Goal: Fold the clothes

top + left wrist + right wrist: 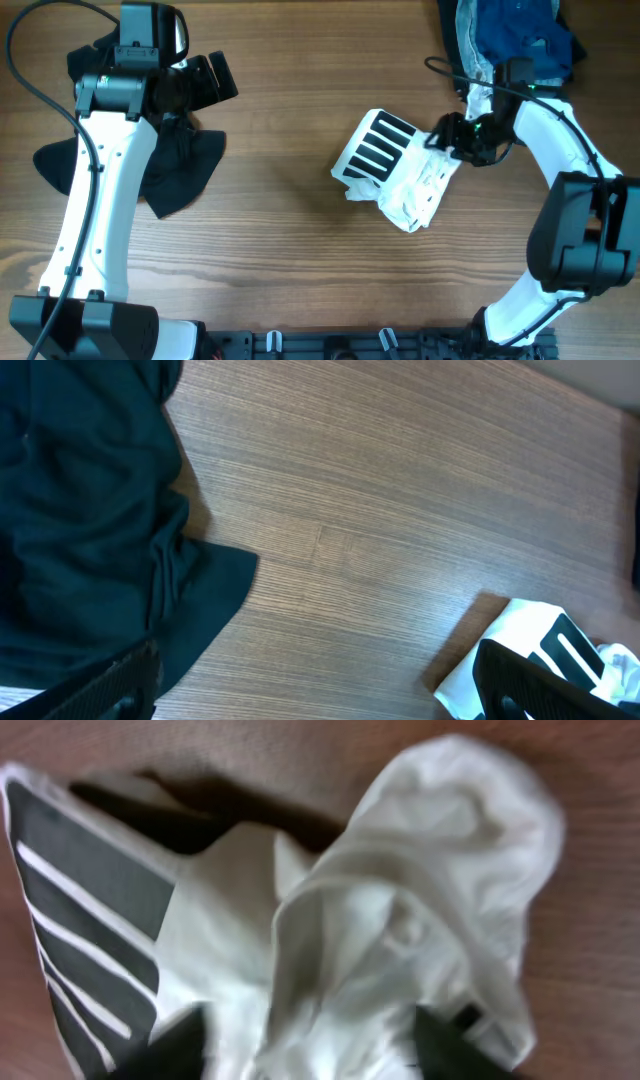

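A white garment with a black-and-white striped panel (385,150) lies crumpled at the table's middle right. It fills the right wrist view (400,920). My right gripper (443,135) is at the garment's right edge; its fingers (310,1055) are apart, with bunched white fabric between them. A black garment (175,165) lies spread at the left, and shows in the left wrist view (80,520). My left gripper (205,80) hovers by the black garment's right edge. Its fingers (320,700) are wide open and empty.
A pile of blue and dark clothes (515,35) sits at the back right corner, behind the right arm. Bare wooden table (280,230) lies between the two garments and along the front edge. The white garment's corner shows in the left wrist view (530,635).
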Controlling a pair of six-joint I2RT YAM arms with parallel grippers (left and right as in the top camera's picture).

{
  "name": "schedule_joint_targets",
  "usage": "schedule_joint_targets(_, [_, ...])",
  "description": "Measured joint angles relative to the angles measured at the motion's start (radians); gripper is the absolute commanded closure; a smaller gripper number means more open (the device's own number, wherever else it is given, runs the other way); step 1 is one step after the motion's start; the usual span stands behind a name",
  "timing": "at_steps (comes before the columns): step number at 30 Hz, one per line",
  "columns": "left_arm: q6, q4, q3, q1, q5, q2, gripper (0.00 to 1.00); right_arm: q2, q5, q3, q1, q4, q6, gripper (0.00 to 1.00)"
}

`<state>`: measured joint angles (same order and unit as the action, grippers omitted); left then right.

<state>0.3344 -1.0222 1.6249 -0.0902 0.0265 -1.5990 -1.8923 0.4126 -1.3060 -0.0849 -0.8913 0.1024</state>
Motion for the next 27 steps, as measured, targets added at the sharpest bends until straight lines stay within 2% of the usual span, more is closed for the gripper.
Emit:
schedule_joint_targets(5, [0.000,0.000,0.000,0.000,-0.004,0.000,0.00,0.011,-0.003,0.000,0.003,-0.044,0.076,0.21])
schedule_joint_targets(12, [0.000,0.000,0.000,0.000,-0.004,0.000,0.00,0.134,-0.064,0.014,0.004,-0.104,0.193,0.16])
schedule_joint_targets(15, [0.000,0.000,0.000,0.000,-0.004,0.000,0.00,0.177,-0.092,0.073,0.004,-0.087,0.224,0.16])
schedule_joint_targets(21, [-0.010,0.000,0.000,0.000,-0.008,0.000,0.00,0.181,-0.095,0.311,0.009,0.137,0.261,0.17])
schedule_joint_targets(27, [-0.020,0.000,0.000,0.000,-0.008,0.000,0.00,0.190,-0.091,0.407,0.056,0.309,0.294,0.17])
